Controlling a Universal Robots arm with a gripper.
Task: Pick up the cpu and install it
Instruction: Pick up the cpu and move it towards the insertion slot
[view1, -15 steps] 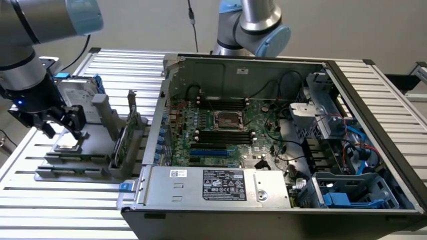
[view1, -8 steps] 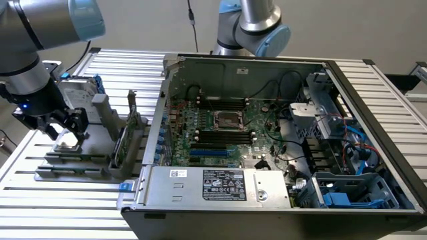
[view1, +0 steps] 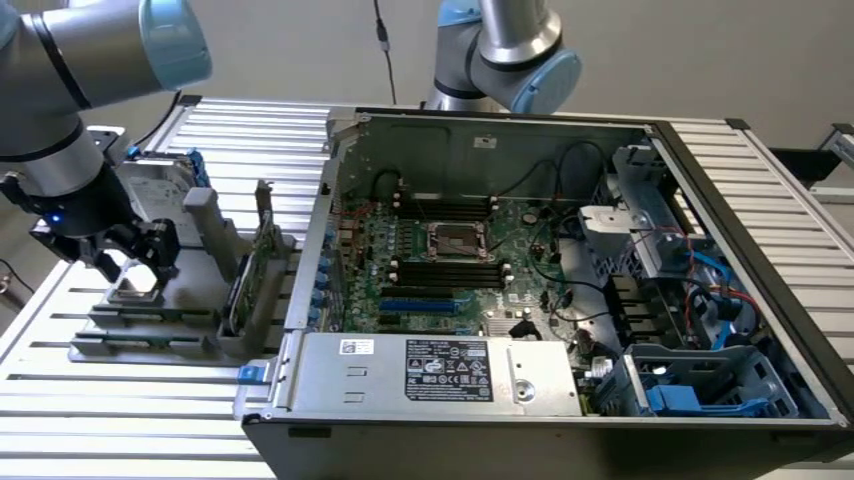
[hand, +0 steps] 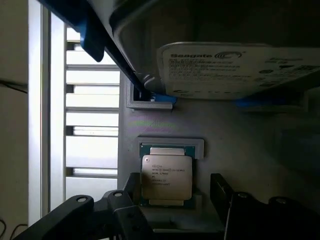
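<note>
Closest to your wrist camera are the gripper's (hand: 175, 184) two dark fingers (hand: 221, 190), spread wide with nothing clamped between them. One stands on each side of the cpu (hand: 166, 176), the first just beside its edge and the other a little apart. You can see the cpu lying flat, silvery top up with its printed lettering showing, seated in a small grey holder (hand: 171, 144) on the grey fixture (hand: 250, 150). Just beyond it on that fixture stands the hard drive (hand: 225, 70) with its blue brackets. From the exterior view, your gripper (view1: 134, 262) hangs low over the cpu (view1: 136, 287) at the exterior view's left, on the slatted table (view1: 120, 410). The open computer case (view1: 747, 170) lies well apart towards the exterior view's right, its motherboard socket (view1: 454, 240) near the middle of the board.
</note>
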